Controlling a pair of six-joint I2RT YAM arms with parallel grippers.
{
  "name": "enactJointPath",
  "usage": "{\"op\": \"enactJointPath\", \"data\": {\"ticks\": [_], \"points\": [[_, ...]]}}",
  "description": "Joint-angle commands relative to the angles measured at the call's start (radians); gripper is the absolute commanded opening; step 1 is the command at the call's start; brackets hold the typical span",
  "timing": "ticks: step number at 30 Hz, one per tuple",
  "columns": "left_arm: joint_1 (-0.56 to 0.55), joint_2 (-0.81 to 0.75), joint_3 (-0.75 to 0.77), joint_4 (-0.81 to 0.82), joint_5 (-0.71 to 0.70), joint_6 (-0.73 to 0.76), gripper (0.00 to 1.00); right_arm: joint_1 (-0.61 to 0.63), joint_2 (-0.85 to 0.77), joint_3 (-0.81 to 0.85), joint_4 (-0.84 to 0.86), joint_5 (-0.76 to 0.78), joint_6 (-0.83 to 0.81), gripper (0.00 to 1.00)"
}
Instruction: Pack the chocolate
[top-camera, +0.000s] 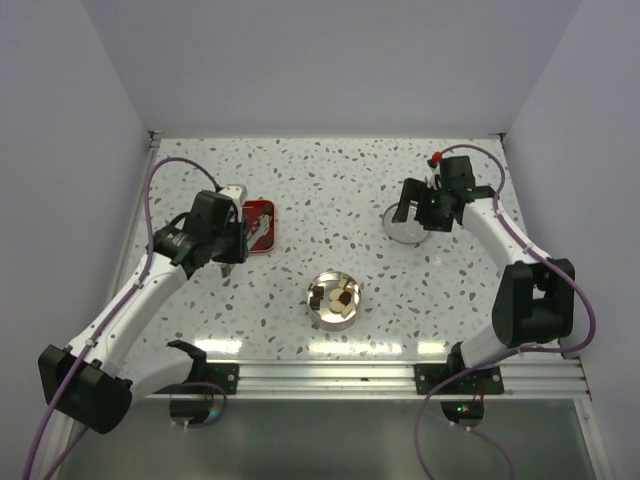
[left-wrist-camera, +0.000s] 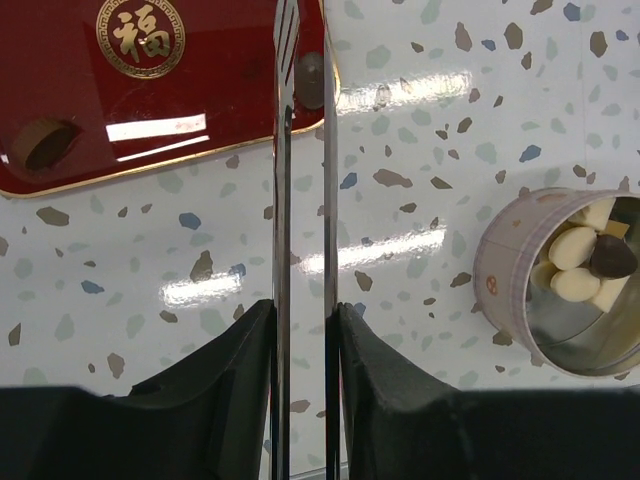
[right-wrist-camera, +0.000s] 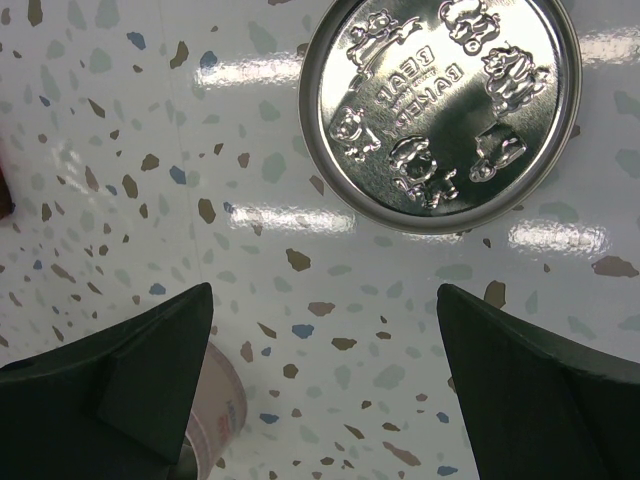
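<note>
Well right of left hand pinching tweezers, chocolate in tin, right hand spread

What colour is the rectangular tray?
Glossy red rectangular tray, gold edge and gold emblem; left wrist view shows it best.

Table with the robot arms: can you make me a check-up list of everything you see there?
Surface: speckled white table.
Job's things: chocolate pieces in the open round tin; brown pieces sit in the red tray; a silver lid lies apart from the tin.
Clutter: nothing seen.
Grippers: left gripper shut on long metal tweezers; right gripper open, holding nothing, near the lid.
Cables: purple cables run along both arms.
Surroundings: plain pale walls.
</note>
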Motion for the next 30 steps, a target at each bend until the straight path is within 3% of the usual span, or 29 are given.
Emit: {"op": "enactJointPath", "data": {"ticks": [1,30], "points": [[-0.014,-0.025,0.002,0.07,0.042,0.012,0.36,-0.006,-0.025,0.004,-0.01,-0.01,-0.011,0.97],[-0.057,0.008,-0.065,0.065,-0.042,-0.016,0.38,-0.006,-0.022,-0.005,-0.01,-0.015,-0.014,0.97]]}}
